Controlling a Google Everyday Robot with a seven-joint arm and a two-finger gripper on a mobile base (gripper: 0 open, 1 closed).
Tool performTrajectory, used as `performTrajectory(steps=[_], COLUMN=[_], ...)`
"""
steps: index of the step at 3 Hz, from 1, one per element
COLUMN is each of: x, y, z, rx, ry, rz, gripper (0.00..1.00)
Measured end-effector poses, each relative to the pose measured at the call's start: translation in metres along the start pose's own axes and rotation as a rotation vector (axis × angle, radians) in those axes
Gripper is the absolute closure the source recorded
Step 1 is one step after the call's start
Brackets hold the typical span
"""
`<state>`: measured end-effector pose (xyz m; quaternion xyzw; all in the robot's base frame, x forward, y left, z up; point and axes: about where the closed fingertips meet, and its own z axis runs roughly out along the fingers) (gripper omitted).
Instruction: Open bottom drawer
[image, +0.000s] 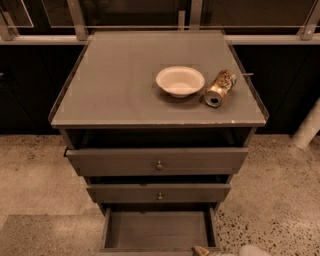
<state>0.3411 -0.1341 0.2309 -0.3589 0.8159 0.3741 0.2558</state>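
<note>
The grey cabinet (125, 90) has three drawers. The bottom drawer (157, 231) is pulled well out, and I look down into its empty grey box. Its front and knob lie at or below the bottom edge of the picture. The top drawer (158, 161) and the middle drawer (159, 193) each stand slightly out, and both show a small round knob. My gripper (201, 250) is at the bottom edge, at the front right of the bottom drawer. Only its tip shows, and the pale arm (252, 250) trails off to the right.
On the cabinet top stand a white bowl (180, 81) and a can lying on its side (220, 88). A railing and dark panels run behind. A white post (309, 126) stands on the speckled floor at right. A mat lies on the floor at lower left (45, 235).
</note>
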Motion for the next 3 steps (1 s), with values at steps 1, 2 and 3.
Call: performTrajectory(steps=[1, 2, 3], x=[-0.0303, -0.0361, -0.0356], y=[0.0078, 0.0116, 0.0115], z=[-0.0318, -0.0405, -0.0391], rx=[0.11, 0.14, 0.135], ry=[-0.021, -0.006, -0.008], rz=[-0.12, -0.139, -0.136], gripper=[0.0, 0.0, 0.0])
